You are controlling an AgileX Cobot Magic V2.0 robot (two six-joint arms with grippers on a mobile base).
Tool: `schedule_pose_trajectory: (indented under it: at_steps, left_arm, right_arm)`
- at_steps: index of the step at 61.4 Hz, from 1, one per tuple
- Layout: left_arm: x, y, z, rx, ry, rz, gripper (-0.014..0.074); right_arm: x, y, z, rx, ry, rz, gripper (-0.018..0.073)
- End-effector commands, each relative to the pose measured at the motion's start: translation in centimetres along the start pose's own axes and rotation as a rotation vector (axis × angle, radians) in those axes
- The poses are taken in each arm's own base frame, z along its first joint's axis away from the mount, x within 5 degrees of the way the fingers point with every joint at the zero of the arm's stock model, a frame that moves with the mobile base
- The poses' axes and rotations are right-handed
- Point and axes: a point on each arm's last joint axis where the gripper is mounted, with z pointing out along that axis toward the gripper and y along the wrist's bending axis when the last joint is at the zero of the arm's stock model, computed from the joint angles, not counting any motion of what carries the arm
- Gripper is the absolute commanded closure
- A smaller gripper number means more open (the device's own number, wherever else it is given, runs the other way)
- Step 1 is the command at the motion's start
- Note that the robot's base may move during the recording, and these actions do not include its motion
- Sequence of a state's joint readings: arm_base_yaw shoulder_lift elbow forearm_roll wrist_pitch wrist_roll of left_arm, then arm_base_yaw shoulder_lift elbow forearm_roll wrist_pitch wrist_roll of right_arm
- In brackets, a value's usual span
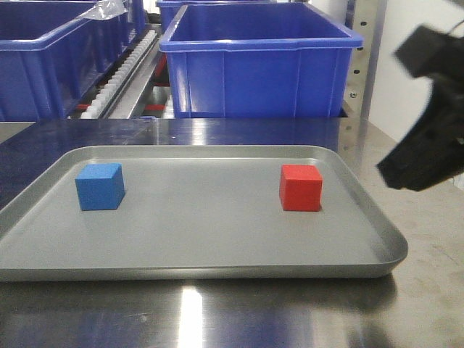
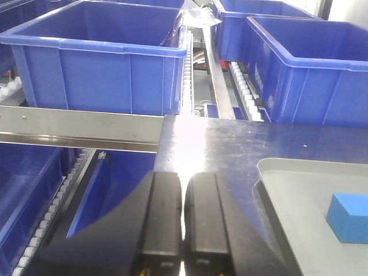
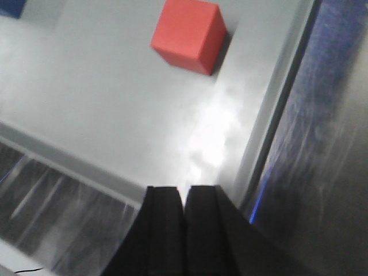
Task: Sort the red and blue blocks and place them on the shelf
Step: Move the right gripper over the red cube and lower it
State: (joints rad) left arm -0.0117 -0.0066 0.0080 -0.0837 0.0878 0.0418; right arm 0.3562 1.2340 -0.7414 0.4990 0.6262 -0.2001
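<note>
While both cubes are sitting on the grey tray (image 1: 203, 225), you are looking at a start state: nothing is being carried yet. In the front view the blue block (image 1: 99, 186) is resting toward the tray's 9 o'clock and the red block (image 1: 301, 187) toward its 3 o'clock, well apart from each other and neither touching the rim. The right gripper (image 3: 184, 192) is hanging with its fingers pressed together on nothing. In its wrist view the red block is lying at 12 o'clock, straight ahead of the tips, with bare tray between. That is the relation your next move is turning on: the right arm is sitting nearer red, so I am judging red to be its pick. A cube is offering no long axis, but its faces are lying slightly skewed to the finger line, so you are probably needing a small wrist turn once the fingers are parted. The left gripper (image 2: 184, 179) is likewise showing fingers together and empty, hovering off the tray's left edge, with the blue block lying at about 4 o'clock from its tips. The shelf (image 2: 80, 129) with its blue bins (image 1: 257, 65) is standing at 12 o'clock beyond the tray.
</note>
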Motion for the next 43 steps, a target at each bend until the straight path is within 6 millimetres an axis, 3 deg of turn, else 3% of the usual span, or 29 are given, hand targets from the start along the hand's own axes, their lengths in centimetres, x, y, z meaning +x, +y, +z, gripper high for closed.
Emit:
schedule_pose_trajectory:
  at_steps: [1, 12, 23, 31, 38, 43]
  left_arm:
    - [0.0, 0.0, 0.0, 0.004, -0.069, -0.013, 0.0472]
    - [0.0, 0.0, 0.0, 0.004, -0.069, -0.013, 0.0472]
    - [0.0, 0.0, 0.0, 0.004, -0.069, -0.013, 0.0472]
    - [0.0, 0.0, 0.0, 0.004, -0.069, -0.013, 0.0472]
    - [0.0, 0.0, 0.0, 0.004, -0.069, -0.013, 0.0472]
    - [0.0, 0.0, 0.0, 0.004, -0.069, -0.013, 0.0472]
  right_arm:
    - [-2.7, 0.9, 0.3, 0.022, -0.066, 0.01, 0.0501]
    - [-5.2, 2.4, 2.1, 0.087, 0.032, 0.102, 0.0499]
    - [-7.3, 4.0, 3.2, 0.184, 0.133, 0.063, 0.0457]
    - [-9.0, 4.8, 3.6, 0.266, 0.169, 0.037, 0.0222]
    - [-10.4, 5.9, 4.3, 0.288, 0.199, 0.052, -0.0083]
    - [-10.9, 6.8, 4.9, 0.293, 0.236, 0.038, -0.0066]
